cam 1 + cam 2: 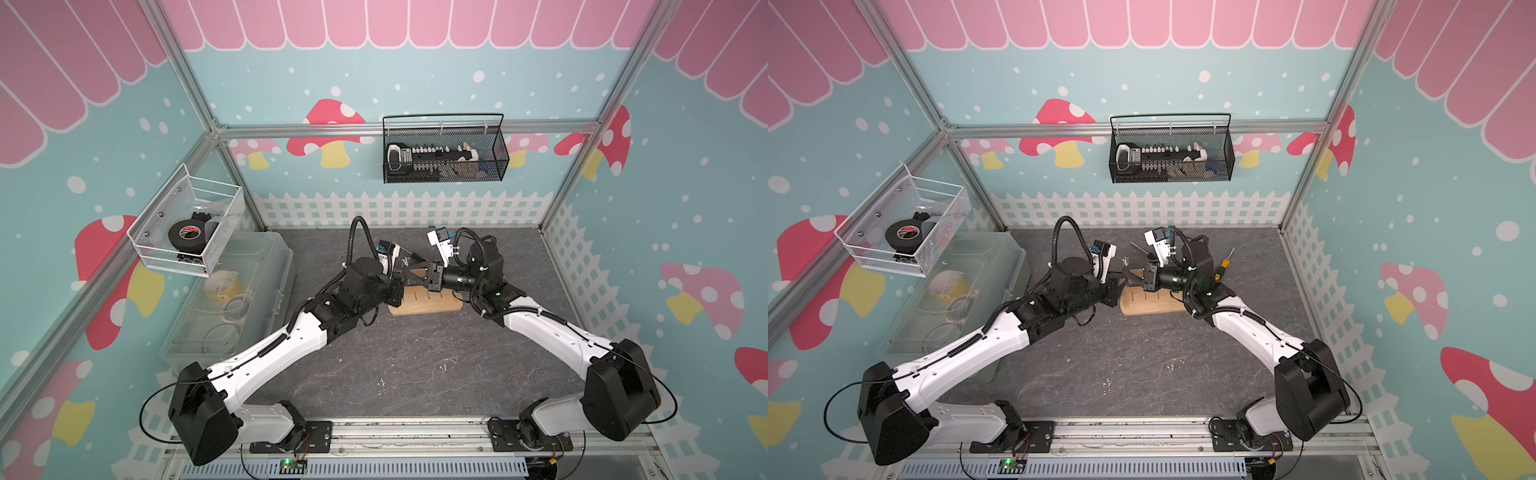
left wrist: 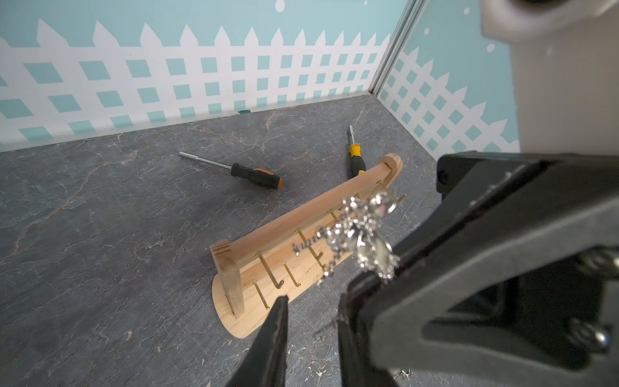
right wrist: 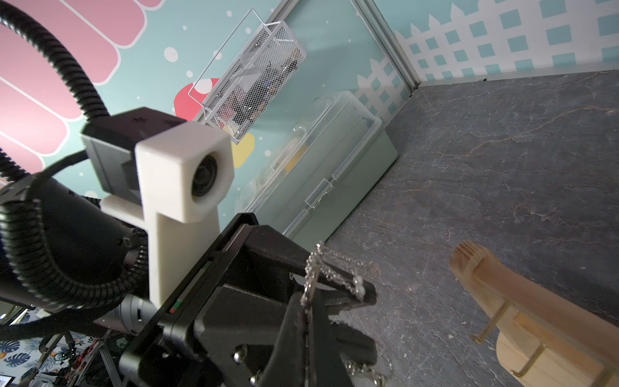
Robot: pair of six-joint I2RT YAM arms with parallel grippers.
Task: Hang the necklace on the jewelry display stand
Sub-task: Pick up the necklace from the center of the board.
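Two small patches of pale glittering specks (image 1: 380,381) lie on the dark grey marbled table (image 1: 415,407), nearer the robot than either set of jaws. Farther in, the left jaws and the right jaws meet tip to tip. Directly beneath them stands the jewelry display stand (image 2: 301,214), a light-wood rack with a rounded flat base, two end posts and rows of thin gold pegs. It stands upright on the table, its left end under the tips.

The right jaws are pressed together on the necklace (image 2: 365,231), a silver chain with a bunched, sparkling cluster. The left jaws stand apart with a clear gap, and a strand of chain lies draped over one left finger (image 3: 348,288). The cluster hangs over the pegs; whether its loose end touches one I cannot tell.

Just beyond the jaws, behind the stand, lie a black-and-orange-handled nut driver (image 2: 256,176) and a black-and-yellow-handled nut driver (image 2: 356,160). Well to the left of the jaws, a clear plastic lidded box (image 1: 232,299) sits under a white wire basket (image 1: 158,216) holding a black tape roll (image 1: 185,231). Farthest beyond the jaws, a black mesh basket (image 1: 494,162) hangs on the back wall.
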